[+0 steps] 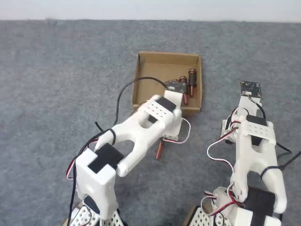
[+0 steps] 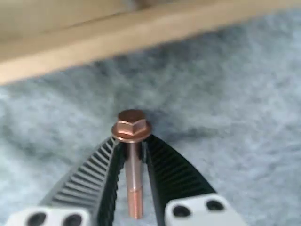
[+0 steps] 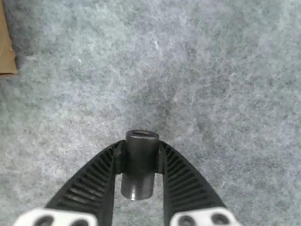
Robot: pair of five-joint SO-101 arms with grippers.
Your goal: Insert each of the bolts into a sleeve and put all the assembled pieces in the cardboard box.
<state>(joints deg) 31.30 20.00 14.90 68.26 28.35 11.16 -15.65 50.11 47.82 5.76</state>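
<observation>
Of my 2 grippers, the left gripper [image 2: 133, 143] pinches a copper bolt [image 2: 132, 126] by its shank, the hex head just past the fingertips, over grey carpet [image 2: 235, 117] close to the cardboard box [image 2: 94, 47] wall. My right gripper [image 3: 139, 148] clamps a dark sleeve [image 3: 138, 181], open bore outward. In the high view the box sits upper centre, with assembled pieces [image 1: 191, 77] along its right side.

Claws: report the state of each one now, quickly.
Left claw: closed, holding a copper bolt.
Right claw: closed, holding a dark sleeve.
</observation>
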